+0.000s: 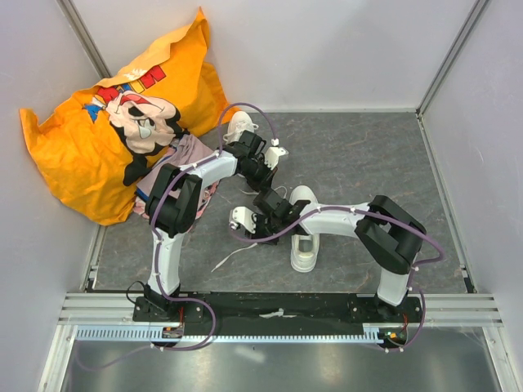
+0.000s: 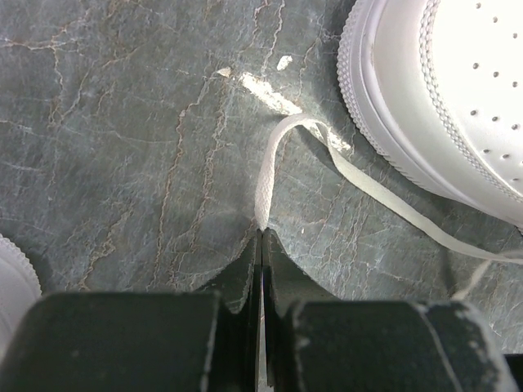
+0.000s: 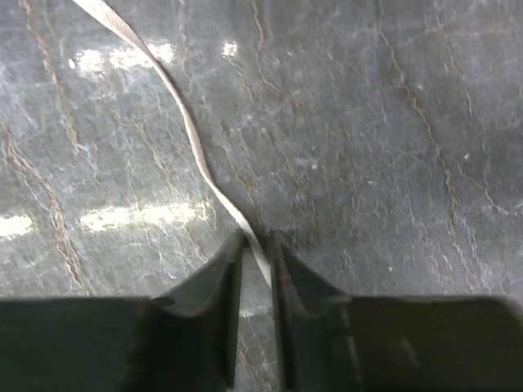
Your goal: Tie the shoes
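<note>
Grey marbled tabletop (image 1: 368,163), white walls. Two small all-white shoes: near sneaker (image 1: 304,233) mid-table btwn the arms, far sneaker (image 1: 239,124) at back by orange cushion (image 1: 73,155). Left gripper (image 2: 261,235) pinched tight on flat white lace (image 2: 265,175). Right gripper (image 3: 257,239) closing on second lace (image 3: 192,143).

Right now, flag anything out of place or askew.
The near shoe lies mid-table while the far shoe sits back beside the orange bag: the pair is split. Untied laces trail; left tool pinches one, right tool is closing on another.
</note>
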